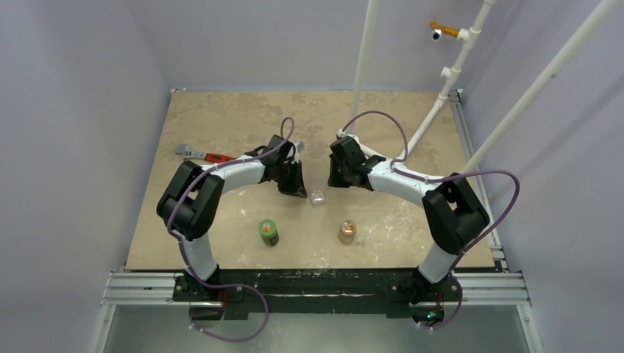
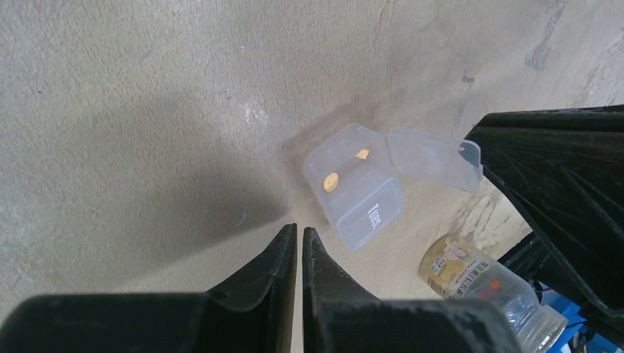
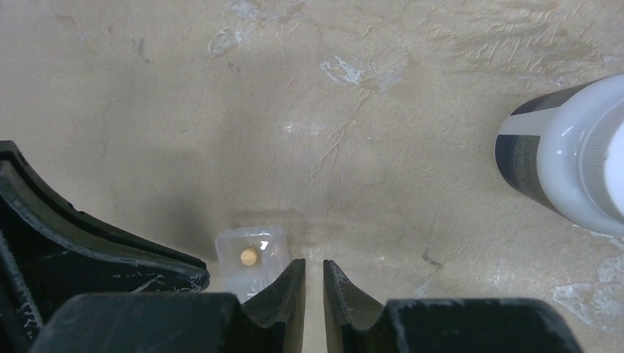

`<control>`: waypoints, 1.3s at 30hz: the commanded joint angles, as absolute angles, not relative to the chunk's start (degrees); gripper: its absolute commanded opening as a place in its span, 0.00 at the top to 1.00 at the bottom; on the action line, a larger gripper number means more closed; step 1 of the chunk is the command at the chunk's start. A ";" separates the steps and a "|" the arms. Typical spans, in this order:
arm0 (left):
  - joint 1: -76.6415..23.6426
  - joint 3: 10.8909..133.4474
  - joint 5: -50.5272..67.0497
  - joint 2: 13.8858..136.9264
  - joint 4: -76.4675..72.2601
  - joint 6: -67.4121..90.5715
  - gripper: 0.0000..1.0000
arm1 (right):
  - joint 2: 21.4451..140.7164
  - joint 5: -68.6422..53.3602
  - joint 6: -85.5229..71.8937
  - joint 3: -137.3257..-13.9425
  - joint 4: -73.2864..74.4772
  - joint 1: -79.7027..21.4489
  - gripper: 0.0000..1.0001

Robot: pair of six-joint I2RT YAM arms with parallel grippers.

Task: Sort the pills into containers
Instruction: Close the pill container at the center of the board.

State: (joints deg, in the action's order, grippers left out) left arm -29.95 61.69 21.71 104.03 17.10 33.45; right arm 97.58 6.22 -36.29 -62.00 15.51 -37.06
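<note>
Check the counter (image 1: 221, 118) first. One green bottle (image 1: 268, 232) and one tan-orange bottle (image 1: 347, 231) stand upright near the arm bases, apart from each other. One white-capped bottle (image 3: 563, 162) appears only at the edge of the right wrist view. One red-handled tool (image 1: 200, 154) lies beyond the left arm, well apart from the rest. Count: three bottles, one tool, one container.

The container (image 1: 318, 197), a clear case with its lid swung open, lies on the counter between the two grippers, slightly nearer the arm bases. Two pills (image 2: 331, 181) rest inside it; the right wrist view shows only one.

The left gripper (image 2: 299, 237) has its fingers pressed together and holds nothing. The container lies just ahead of the tips, off to one side, not touching them.

The right gripper (image 3: 314, 273) has its fingers narrow, with a slim gap showing bare counter. The container sits just beside one fingertip, partly hidden behind it. Each gripper crowds the other's wrist view.
</note>
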 commanded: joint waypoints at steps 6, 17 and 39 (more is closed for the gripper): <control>-30.43 65.35 21.55 105.81 15.71 34.22 0.95 | 97.35 4.05 -37.01 -61.87 12.38 -36.96 0.85; -30.91 66.96 22.47 106.92 16.34 33.86 0.95 | 98.15 0.25 -36.74 -61.06 9.70 -37.00 0.84; -31.19 68.20 23.20 106.59 17.39 33.46 0.97 | 98.90 -3.46 -37.18 -59.50 7.78 -36.91 0.79</control>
State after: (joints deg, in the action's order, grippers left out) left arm -30.89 66.13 22.20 107.00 17.45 33.45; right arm 99.04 -2.55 -36.49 -60.07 9.15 -37.06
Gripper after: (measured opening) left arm 0.037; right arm 0.195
